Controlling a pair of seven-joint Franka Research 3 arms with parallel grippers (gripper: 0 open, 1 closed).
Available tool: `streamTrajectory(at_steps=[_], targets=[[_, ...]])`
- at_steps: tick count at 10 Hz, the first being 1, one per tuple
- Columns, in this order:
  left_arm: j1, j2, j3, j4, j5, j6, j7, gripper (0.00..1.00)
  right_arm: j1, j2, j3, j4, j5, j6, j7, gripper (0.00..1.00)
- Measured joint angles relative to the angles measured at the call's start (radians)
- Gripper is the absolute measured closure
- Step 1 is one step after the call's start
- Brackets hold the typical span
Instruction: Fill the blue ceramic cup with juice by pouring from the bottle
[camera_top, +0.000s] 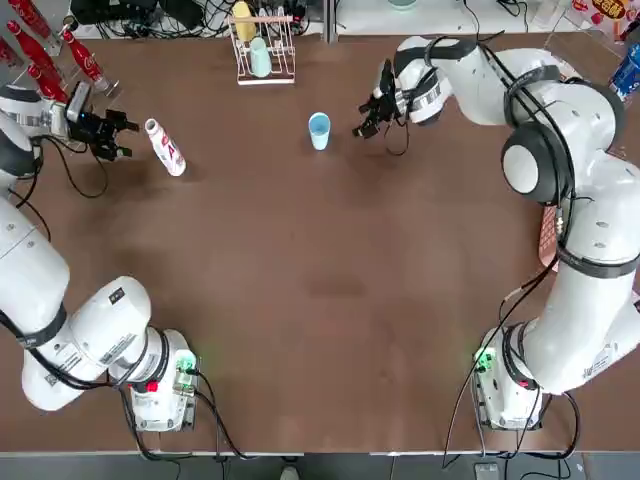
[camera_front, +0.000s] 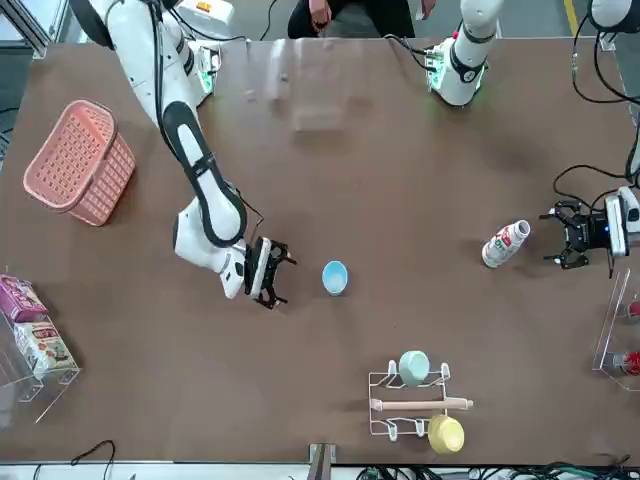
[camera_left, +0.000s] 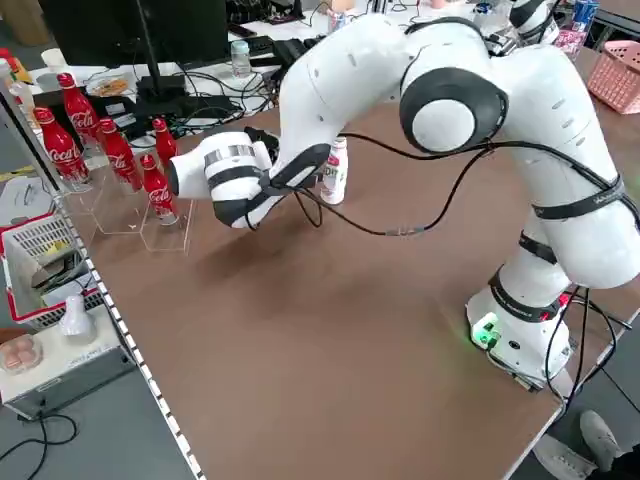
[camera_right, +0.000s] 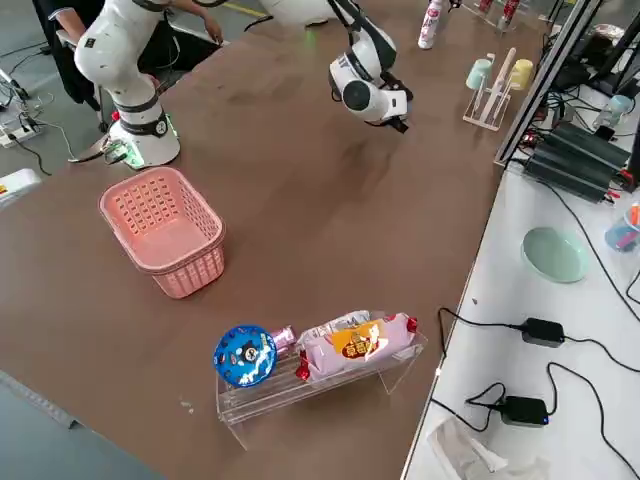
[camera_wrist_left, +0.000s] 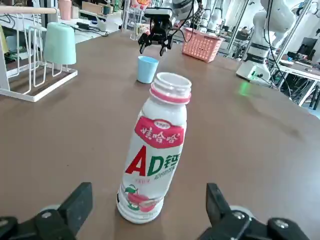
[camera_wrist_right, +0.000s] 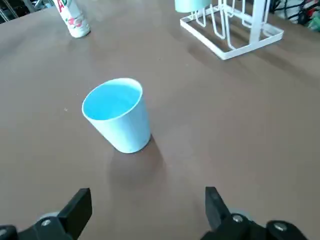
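Top view: upper left, the left gripper (camera_top: 127, 137) gapes before the bottle (camera_top: 165, 147); upper centre, the right gripper (camera_top: 366, 118), spread, faces the blue cup (camera_top: 319, 131); approach stage, grasping both seems next

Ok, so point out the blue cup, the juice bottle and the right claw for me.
Blue cup (camera_wrist_right: 131, 131): right wrist view, outer side wall.
Juice bottle (camera_wrist_left: 152, 160): left wrist view, labelled body.
Right claw (camera_front: 283, 276): front view, between its fingertips.

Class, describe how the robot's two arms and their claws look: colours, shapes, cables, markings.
Both are rounded, jointed white arms with dark grey bands, loose black cables and small dark print. Each base glows green. The left black metal claw and right black metal claw each have two blocky fingers with silver screws.
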Motion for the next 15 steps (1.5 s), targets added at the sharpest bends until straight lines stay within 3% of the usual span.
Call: streamTrajectory(at_steps=[7,11,15], targets=[[0.001,0.088,-0.065,0.002,-0.056,0.005,0.079,0.01,0.058,0.090,-0.001,0.107,0.049,0.030,-0.111,0.00],[0.002,0.105,-0.073,-0.008,-0.063,0.005,0.080,0.00,0.084,0.155,-0.001,0.170,0.141,0.033,-0.125,0.00],[0.002,0.105,-0.109,-0.025,-0.063,0.005,0.085,0.00,0.096,0.176,-0.001,0.196,0.154,0.034,-0.186,0.00]])
